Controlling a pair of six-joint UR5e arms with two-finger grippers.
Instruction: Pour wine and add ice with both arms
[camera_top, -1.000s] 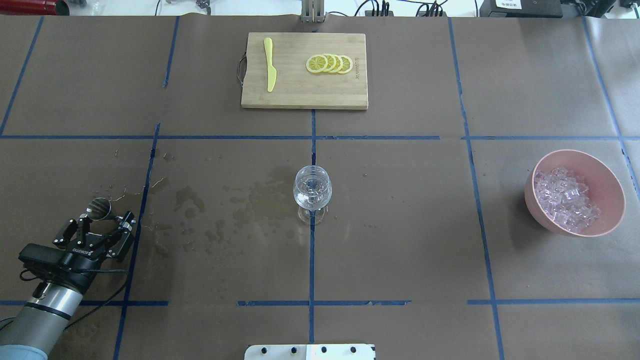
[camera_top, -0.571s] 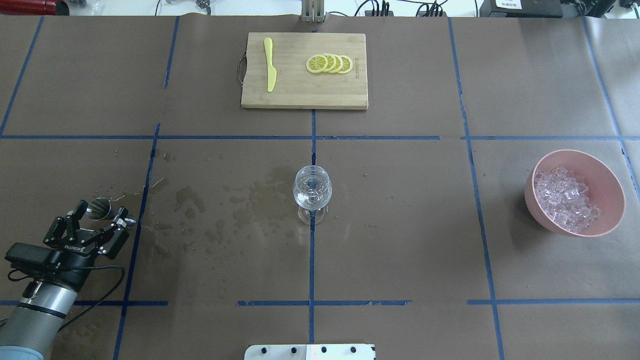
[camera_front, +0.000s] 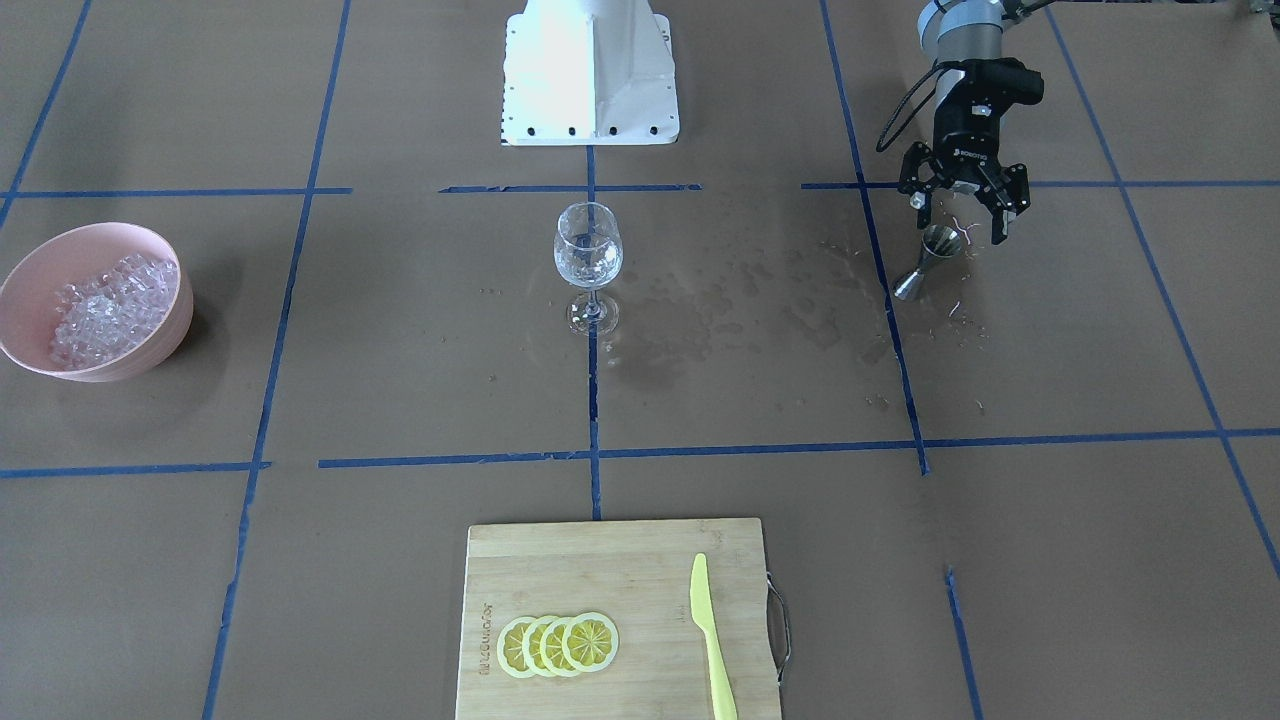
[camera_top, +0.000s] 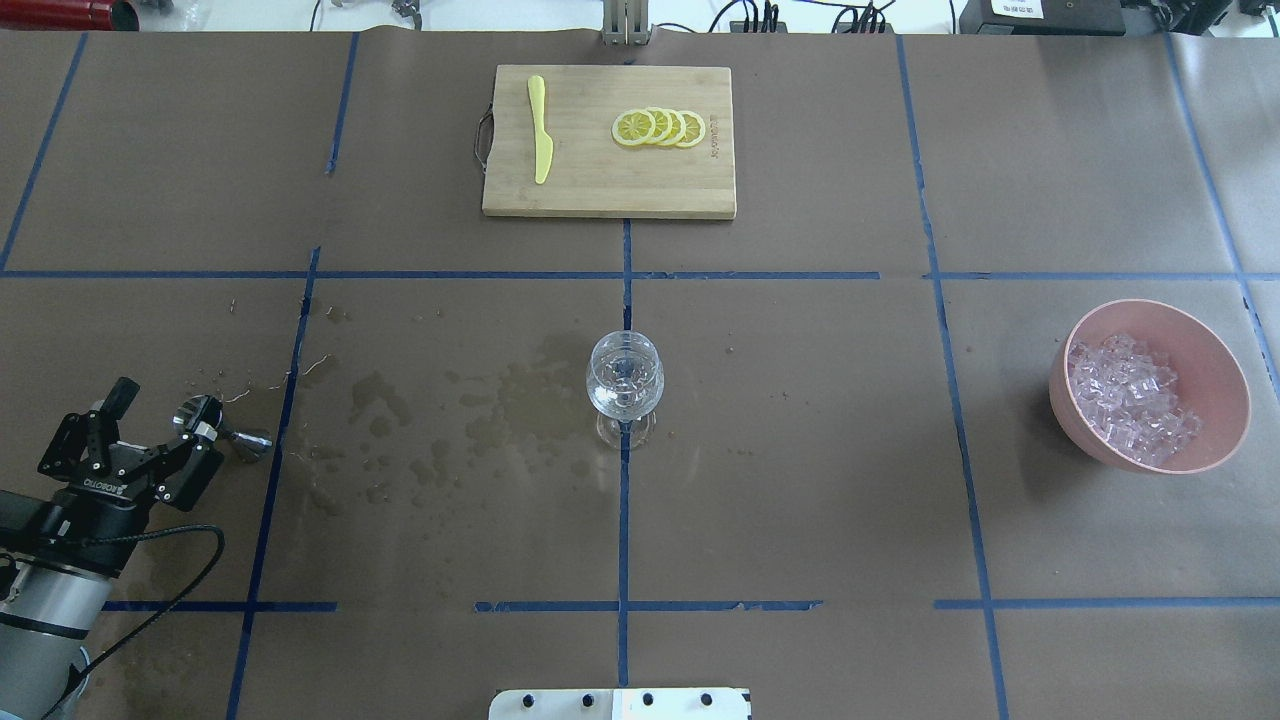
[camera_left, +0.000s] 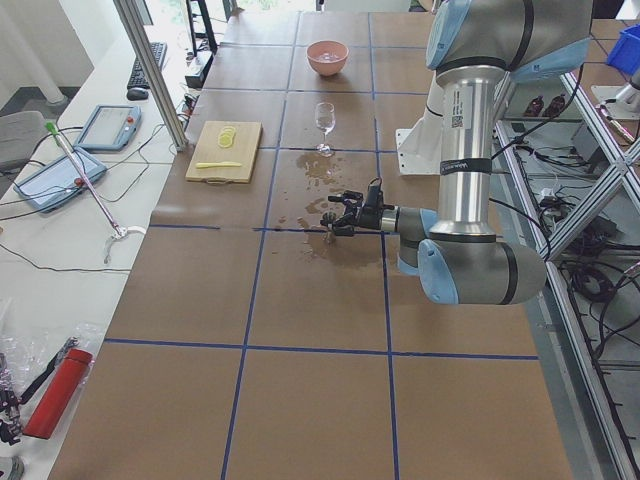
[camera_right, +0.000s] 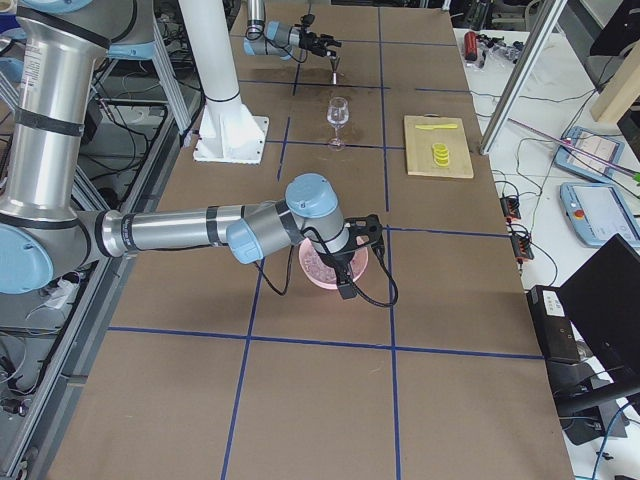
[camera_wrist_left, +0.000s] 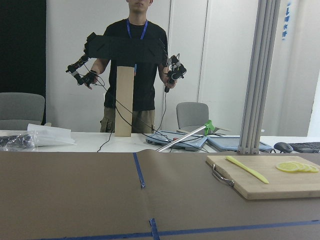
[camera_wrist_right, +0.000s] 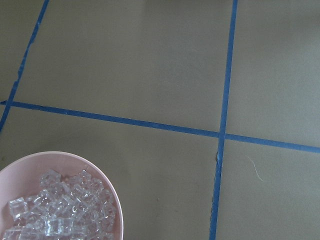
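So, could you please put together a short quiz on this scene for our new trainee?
1. True or false: the left pincer is shut on the metal measuring cup.
2. The lemon slices lie on: A a tray; B the cutting board; C a plate.
3. Fill in: the knife on the board is ____ in colour.
Key: 1 false, the pincer is open; 2 B; 3 yellow.
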